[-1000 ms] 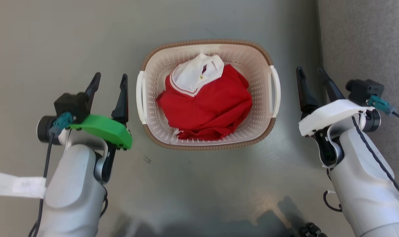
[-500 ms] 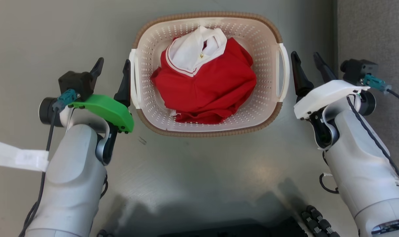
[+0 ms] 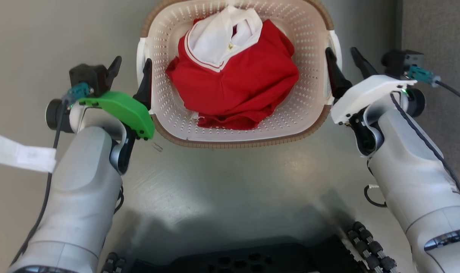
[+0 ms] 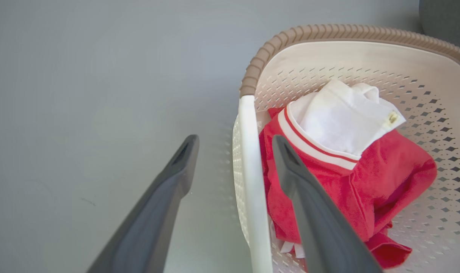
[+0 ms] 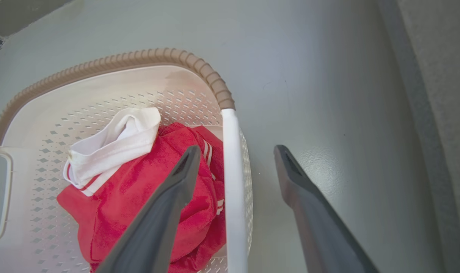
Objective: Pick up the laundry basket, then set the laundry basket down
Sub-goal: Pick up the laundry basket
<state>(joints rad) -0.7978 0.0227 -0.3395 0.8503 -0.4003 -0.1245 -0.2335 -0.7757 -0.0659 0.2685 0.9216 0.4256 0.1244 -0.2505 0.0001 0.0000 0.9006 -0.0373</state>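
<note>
cream plastic laundry basket (image 3: 233,143) sits on the grey floor (image 3: 233,182), holding a red shirt (image 3: 245,83). left tool (image 3: 133,60) and right tool (image 3: 340,50) stand released, each straddling a white handle (image 4: 248,170) of the basket, one finger inside.

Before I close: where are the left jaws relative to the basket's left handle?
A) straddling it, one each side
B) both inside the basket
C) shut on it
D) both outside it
A: the left gripper is open, with the white handle of the laundry basket between its jaws.
</note>
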